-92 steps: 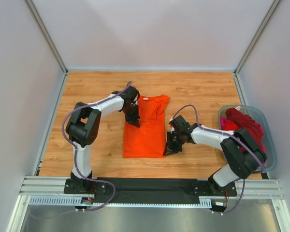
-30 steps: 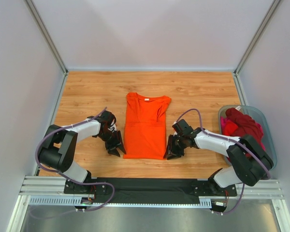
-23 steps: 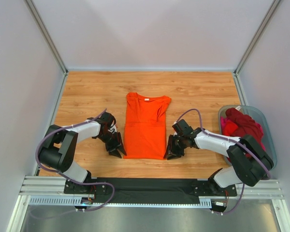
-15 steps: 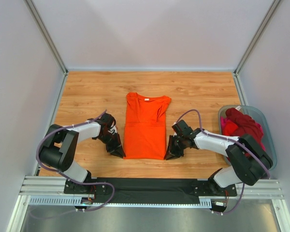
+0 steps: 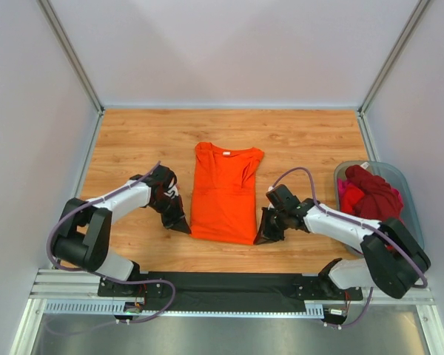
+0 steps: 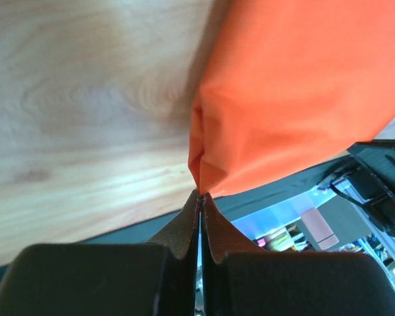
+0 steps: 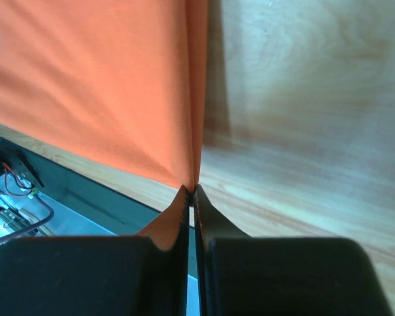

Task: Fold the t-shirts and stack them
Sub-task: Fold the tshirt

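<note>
Where the top view leaves the fingertips too small to read, made plain by the wrist views: clamps the orange t-shirt's point(image 5: 224, 200) lower-left corner with the left gripper point(image 6: 199, 197), the lower-right with the right gripper point(image 7: 191, 192). Shows only from above: shirt spread mid-frame, dark red t-shirts point(image 5: 374, 191) heaped in the tub point(image 5: 403, 176) at right

We're looking into a robot lab test cell here: plain white panels point(image 5: 229, 52) box the bench in on three sides, held by bare metal posts point(image 5: 70, 55) at the corners. There's a wood-grain tabletop point(image 5: 296, 137), and along its near edge a slotted metal rail point(image 5: 66, 285) with the left arm point(image 5: 122, 200) and right arm point(image 5: 340, 225) bolted to it, purple cables point(image 5: 291, 170) looping off them. Past the table edge, the left wrist view catches blurred equipment point(image 6: 316, 227).
</note>
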You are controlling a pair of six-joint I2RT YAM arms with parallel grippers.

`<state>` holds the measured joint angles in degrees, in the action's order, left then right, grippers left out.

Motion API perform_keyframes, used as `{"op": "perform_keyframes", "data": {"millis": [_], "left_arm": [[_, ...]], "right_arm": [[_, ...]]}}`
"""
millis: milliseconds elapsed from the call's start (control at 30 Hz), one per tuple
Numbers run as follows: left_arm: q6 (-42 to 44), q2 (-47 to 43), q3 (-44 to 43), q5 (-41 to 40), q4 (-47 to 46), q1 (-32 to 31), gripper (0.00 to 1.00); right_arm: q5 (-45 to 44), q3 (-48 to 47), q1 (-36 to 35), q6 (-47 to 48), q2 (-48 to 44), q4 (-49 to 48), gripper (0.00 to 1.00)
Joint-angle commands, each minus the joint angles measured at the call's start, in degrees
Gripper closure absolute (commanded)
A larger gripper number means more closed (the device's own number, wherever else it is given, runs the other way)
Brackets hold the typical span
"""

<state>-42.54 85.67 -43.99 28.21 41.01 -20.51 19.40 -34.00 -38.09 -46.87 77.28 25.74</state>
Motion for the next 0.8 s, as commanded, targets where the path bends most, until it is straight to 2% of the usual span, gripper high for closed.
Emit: {"op": "perform_keyframes", "data": {"millis": [0,200,433,767], "left_arm": [[-1.84,-4.53,-2.59,-1.31,5.91,0.03,1.00],[-3.15,-7.96,-4.43,0.09,8.90,0.03,1.00],[-4.82,-11.49,-9.71,-3.15,13.56,0.03,1.00],[-4.13,-7.72,-21.55,-7.46,16.46,1.17,1.00]], "right_arm": [[-2.61,-0.63,-0.41,0.91,-4.67,5.63,1.00],[-3.93,-3.44,-0.59,2.84,-9.42,12.04,1.00],[-5.69,-9.06,-0.59,3.89,-12.67,18.55,1.00],[-10.87,-21.54,-0.24,7.93,-7.15,24.18,1.00]]}}
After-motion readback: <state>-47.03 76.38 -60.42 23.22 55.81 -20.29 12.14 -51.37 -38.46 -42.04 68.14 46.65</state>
